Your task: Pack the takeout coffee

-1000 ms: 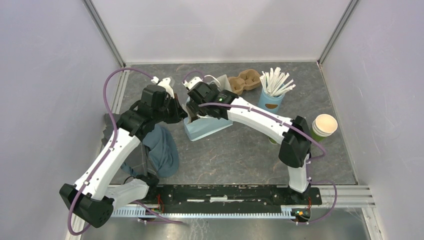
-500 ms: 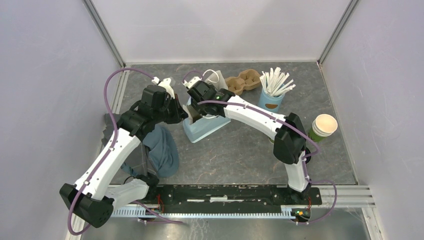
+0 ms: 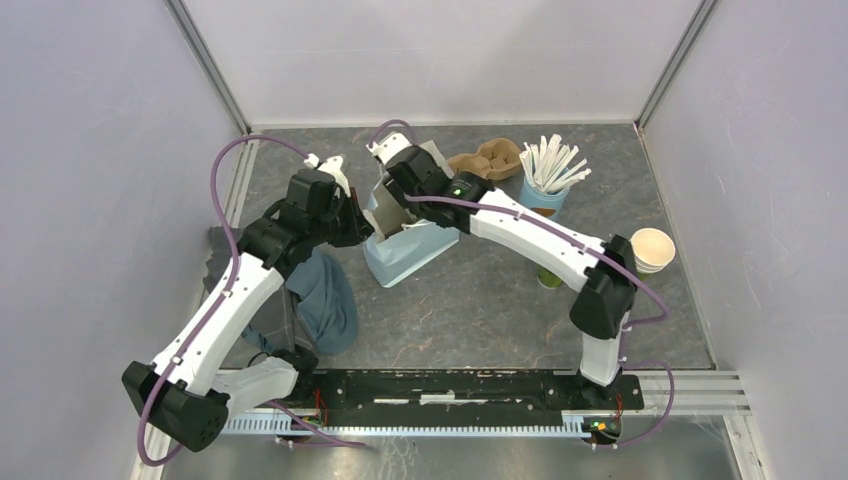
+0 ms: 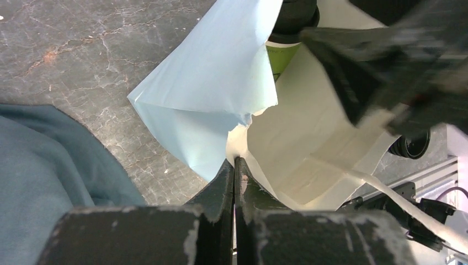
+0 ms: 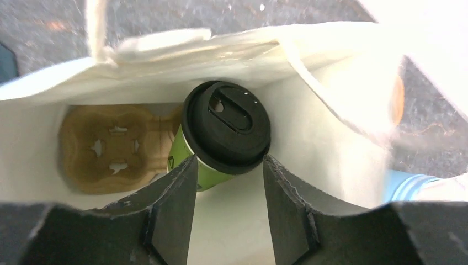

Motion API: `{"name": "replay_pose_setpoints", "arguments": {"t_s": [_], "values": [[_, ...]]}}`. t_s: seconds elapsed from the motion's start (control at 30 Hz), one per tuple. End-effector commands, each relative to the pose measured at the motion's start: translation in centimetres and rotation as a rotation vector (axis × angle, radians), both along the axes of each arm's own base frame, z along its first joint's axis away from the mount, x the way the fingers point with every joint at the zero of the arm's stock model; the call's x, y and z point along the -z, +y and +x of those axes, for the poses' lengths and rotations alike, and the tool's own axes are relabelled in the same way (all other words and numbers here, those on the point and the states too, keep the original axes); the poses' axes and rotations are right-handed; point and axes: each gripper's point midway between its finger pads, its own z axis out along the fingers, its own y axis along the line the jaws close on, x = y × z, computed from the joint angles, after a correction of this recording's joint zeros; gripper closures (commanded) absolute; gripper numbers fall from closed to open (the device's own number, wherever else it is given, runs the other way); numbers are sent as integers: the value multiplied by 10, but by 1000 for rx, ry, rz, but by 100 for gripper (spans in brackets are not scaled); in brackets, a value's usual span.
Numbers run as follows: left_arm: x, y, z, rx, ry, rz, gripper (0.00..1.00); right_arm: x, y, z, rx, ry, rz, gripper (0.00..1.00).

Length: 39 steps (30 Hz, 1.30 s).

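The takeout coffee (image 5: 226, 130), a green cup with a black lid, stands inside the light-blue bag (image 3: 410, 255) beside a brown cardboard carrier (image 5: 110, 149). My right gripper (image 5: 228, 160) hovers at the bag's mouth, open, with its fingertips either side of the lid's near rim and nothing gripped. In the top view the right gripper (image 3: 398, 212) is at the bag's open end. My left gripper (image 4: 234, 161) is shut on the rim of the bag (image 4: 204, 94) and holds the mouth up. The cup (image 4: 281, 55) also peeks past the blue flap.
A light-blue cup of white sticks (image 3: 545, 190) and a second cardboard carrier (image 3: 487, 160) stand at the back right. Lidless green cups (image 3: 648, 252) sit near the right wall. A blue-grey cloth (image 3: 325, 300) lies under the left arm.
My right gripper has drawn back out of the bag toward the far side, its jaws narrowing, and the cup stays inside. The left gripper keeps its hold on the bag's rim.
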Motion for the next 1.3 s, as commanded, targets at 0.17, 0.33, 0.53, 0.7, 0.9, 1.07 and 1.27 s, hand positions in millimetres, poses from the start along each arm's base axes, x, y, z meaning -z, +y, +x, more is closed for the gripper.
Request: {"name": "replay_pose_setpoints", "arguments": {"t_s": [0.17,0.33,0.53,0.7,0.9,1.07,1.27], "values": [[7,5,-1,-8,16,39,98,-71,-3,-4,-5,-131,179,48],[6,2,-2,7,4,22,98,-57,5,-7,-49,-85,164,43],[1,12,5,-66,34,70,95,-36,9,-18,-100,-22,153,41],[-15,10,15,-102,85,89,83,-40,4,-21,-60,-21,172,41],[-21,11,24,-164,120,88,50,-51,12,-27,-53,-13,228,41],[-25,5,36,-192,135,73,38,-62,13,-26,-48,-31,247,41],[-6,5,44,-217,188,120,53,-88,2,-22,-13,-89,245,36]]}}
